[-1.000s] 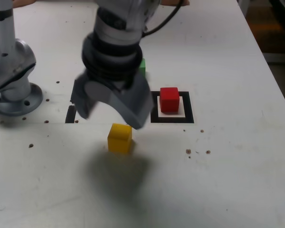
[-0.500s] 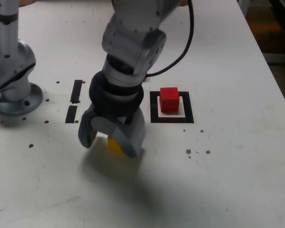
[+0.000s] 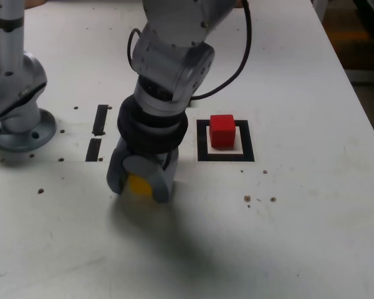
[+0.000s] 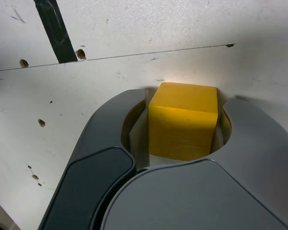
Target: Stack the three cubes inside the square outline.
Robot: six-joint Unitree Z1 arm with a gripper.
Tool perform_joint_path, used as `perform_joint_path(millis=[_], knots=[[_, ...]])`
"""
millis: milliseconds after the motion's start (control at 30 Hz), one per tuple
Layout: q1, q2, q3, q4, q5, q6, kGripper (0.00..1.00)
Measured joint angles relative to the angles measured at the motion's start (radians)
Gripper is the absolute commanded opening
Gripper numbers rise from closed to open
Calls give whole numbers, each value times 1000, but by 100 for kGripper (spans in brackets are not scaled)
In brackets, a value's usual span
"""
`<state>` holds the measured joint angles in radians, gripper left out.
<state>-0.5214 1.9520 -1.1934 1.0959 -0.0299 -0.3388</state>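
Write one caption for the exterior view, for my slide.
Gripper around the yellow cube; red cube inside the square outline.

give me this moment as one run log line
gripper: around yellow cube | red cube: inside square outline | stacking: not yet done

Arm [image 3: 174, 62] angled down, wrist [image 3: 153, 124] tilted in ext. view; jaws low, closed on the yellow cube.
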Motion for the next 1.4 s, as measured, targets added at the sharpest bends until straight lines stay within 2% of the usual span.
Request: perform_joint_path(millis=[100,167,267,400,500,633,733,800,900,1233,1400], knots=[[0,-26,-4,12,23,-20,18],[3,-62,-28,51,46,-35,18],[25,-109,-129,159,101,-37,18],[93,-113,-263,297,178,27,18],[186,-113,-367,405,206,121,18],[317,-83,-498,524,201,246,18],[385,-2,-597,506,205,304,18],[399,68,-670,504,203,312,18],[411,113,-751,505,187,312,18],[411,133,-715,500,115,260,18],[410,195,-690,487,63,241,18]])
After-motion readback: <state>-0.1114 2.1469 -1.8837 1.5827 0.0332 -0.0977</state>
